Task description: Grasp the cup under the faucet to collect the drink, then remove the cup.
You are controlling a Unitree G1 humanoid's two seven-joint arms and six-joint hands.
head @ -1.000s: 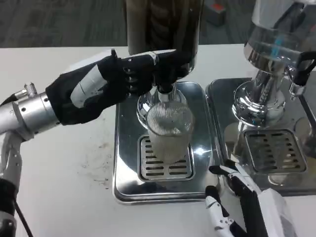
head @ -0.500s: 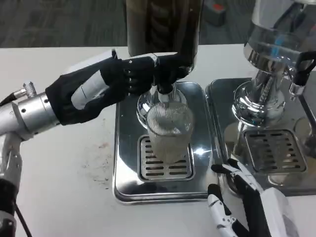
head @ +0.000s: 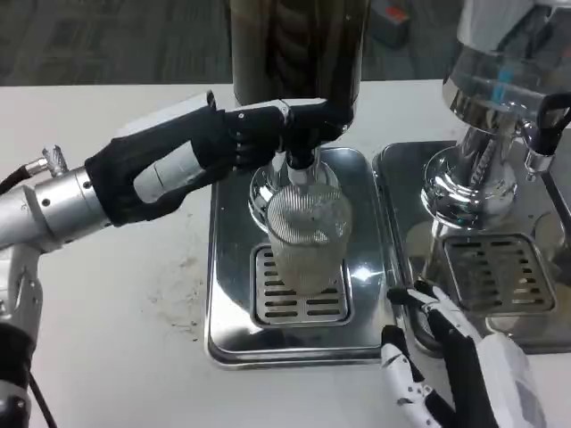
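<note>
Clear ribbed cup (head: 307, 234) upright on drip grate (head: 300, 290), right under faucet (head: 300, 165). Left hand (head: 234, 141) fingers wrapped on faucet lever. Right hand (head: 446, 361) spread, empty, near tray's front-right corner on tabletop (head: 107, 303).

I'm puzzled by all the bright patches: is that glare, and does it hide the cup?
Head view: yes, glare; the shiny drip tray and the second dispenser mirror the room lights as white patches. The ribbed clear cup on the grate stays readable, though its rim blends into the reflections behind it.
</note>
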